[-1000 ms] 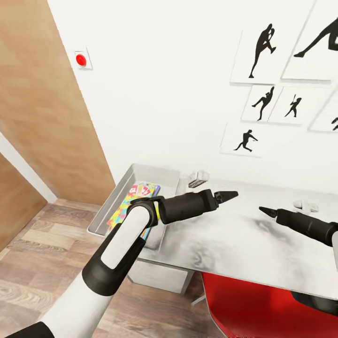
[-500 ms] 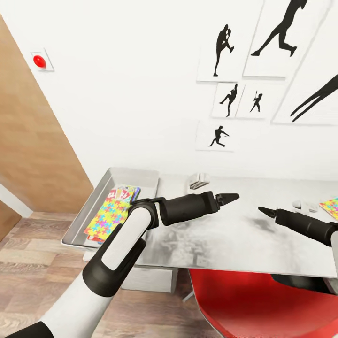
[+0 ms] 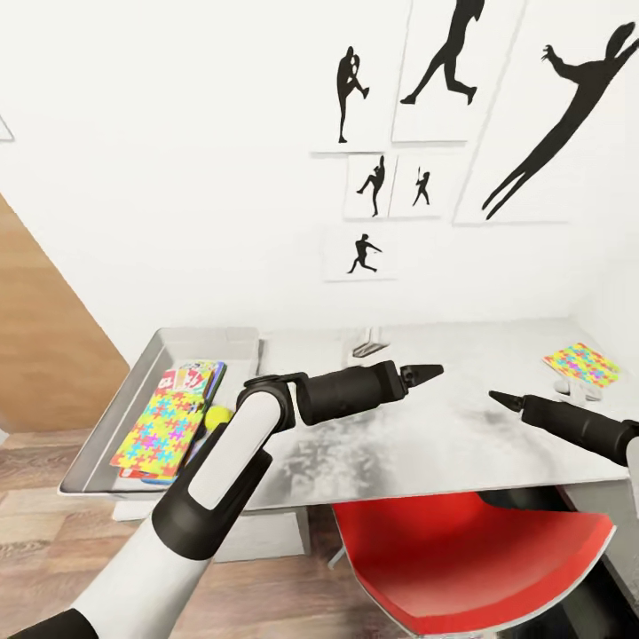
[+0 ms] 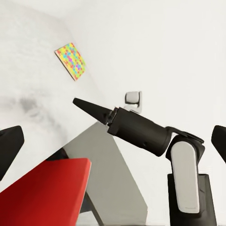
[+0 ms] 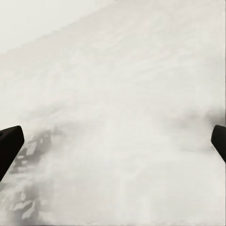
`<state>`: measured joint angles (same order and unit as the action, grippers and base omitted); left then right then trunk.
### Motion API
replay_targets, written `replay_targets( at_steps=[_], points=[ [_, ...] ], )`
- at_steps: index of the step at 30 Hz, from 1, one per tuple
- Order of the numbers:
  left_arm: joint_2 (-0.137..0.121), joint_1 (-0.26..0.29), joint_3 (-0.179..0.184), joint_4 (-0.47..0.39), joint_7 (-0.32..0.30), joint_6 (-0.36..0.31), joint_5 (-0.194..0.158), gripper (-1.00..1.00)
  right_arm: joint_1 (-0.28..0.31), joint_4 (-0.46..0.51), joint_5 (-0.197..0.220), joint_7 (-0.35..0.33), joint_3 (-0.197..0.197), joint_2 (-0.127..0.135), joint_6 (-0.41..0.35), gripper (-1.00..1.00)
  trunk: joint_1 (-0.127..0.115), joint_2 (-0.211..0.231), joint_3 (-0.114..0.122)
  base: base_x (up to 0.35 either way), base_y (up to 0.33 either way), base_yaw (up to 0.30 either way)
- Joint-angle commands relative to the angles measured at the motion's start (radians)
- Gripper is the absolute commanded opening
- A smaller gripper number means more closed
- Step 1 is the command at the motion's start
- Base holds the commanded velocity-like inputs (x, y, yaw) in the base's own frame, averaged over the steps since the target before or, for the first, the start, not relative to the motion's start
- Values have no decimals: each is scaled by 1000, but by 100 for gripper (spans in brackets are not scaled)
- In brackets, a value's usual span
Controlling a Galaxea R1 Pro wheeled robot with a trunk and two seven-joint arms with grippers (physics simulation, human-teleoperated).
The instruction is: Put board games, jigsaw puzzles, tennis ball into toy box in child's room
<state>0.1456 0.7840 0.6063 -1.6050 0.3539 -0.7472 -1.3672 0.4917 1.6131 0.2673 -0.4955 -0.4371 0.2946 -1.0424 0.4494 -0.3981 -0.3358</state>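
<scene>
Now the head view has swung right, bringing the second jigsaw puzzle (image 3: 581, 364) on the table (image 3: 444, 435) into sight; left claw (image 3: 424, 371) and right claw (image 3: 501, 399) hover spread, empty.

The table (image 3: 426, 435) has a light grey, mottled top and stands against the white wall. At its left end rests the toy box (image 3: 106, 426), a pale grey bin with a wide rim, which holds a jigsaw puzzle (image 3: 160, 429), a printed game box (image 3: 188, 377) partly under it, and a tennis ball (image 3: 216, 414). Near the far right corner a second jigsaw puzzle (image 3: 581, 364) lies flat on the top.
</scene>
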Motion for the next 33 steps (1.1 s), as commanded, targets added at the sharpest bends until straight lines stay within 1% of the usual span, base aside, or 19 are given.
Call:
replay_targets(
  at_steps=[1,4,5,6,7,8,9,11,12,14,15,16,17,19,20,22,26,33],
  points=[
    [0,1,0,-1,10,-1,-11,100,1,0,-6,-8,-1,0,-5,100,1,-2,-2,0,0,-286],
    [-13,-1,-17,0,11,-1,-11,100,3,0,-8,-8,-2,-1,-5,100,1,-2,-2,0,0,-286],
    [-13,-1,-17,0,11,-1,-11,100,3,0,-8,-8,-2,-1,-5,100,1,-2,-2,0,0,-286],
    [-19,-4,-27,0,12,-1,-11,100,3,0,-8,-7,-2,-1,-5,100,1,-2,-2,0,0,-286],
    [-25,-9,-40,0,12,-1,-11,100,4,0,-9,-7,-2,-1,-5,100,1,-2,-2,0,0,-286],
    [-35,-23,-69,0,14,-1,-10,100,5,-1,-9,-7,-1,-1,-5,100,1,-2,-2,0,0,-286],
    [-35,-23,-69,0,14,-1,-10,100,5,-1,-9,-7,-1,-1,-5,100,1,-2,-2,0,0,-286],
    [-42,-40,-105,0,14,-1,-10,100,6,-1,-9,-7,0,-1,-5,100,1,-2,-2,0,0,-286],
    [-42,-40,-105,0,14,-1,-10,100,6,-1,-9,-7,0,-1,-5,100,1,-2,-2,0,0,-286],
    [-47,-56,-141,0,14,-3,-10,100,6,-1,-9,-6,0,-1,-5,100,1,-2,-2,0,0,-286],
    [-47,-56,-141,0,14,-3,-10,100,6,-1,-9,-6,0,-1,-5,100,1,-2,-2,0,0,-286],
    [-48,-62,-155,0,13,-4,-10,100,6,-1,-9,-6,1,-2,-5,100,1,-2,-2,0,0,-286],
    [-48,-62,-155,0,13,-4,-10,100,6,-1,-9,-6,1,-2,-5,100,1,-2,-2,0,0,-286],
    [-51,-71,-177,-1,11,-5,-10,100,5,-1,-9,-6,2,-2,-5,100,1,-2,-2,0,0,-286],
    [-51,-71,-177,-1,11,-5,-10,100,5,-1,-9,-6,2,-2,-5,100,1,-2,-2,0,0,-286],
    [-53,-77,-191,-1,10,-6,-10,100,5,-1,-9,-6,2,-2,-5,100,1,-2,-2,0,0,-286],
    [-54,-82,-203,-1,7,-7,-10,100,4,-1,-8,-6,2,-1,-5,100,1,-2,-2,0,0,-286],
    [-55,-86,-212,-1,2,-10,-12,100,4,-1,-7,-6,0,-2,-5,100,1,-2,-2,0,0,-286]
  ],
)
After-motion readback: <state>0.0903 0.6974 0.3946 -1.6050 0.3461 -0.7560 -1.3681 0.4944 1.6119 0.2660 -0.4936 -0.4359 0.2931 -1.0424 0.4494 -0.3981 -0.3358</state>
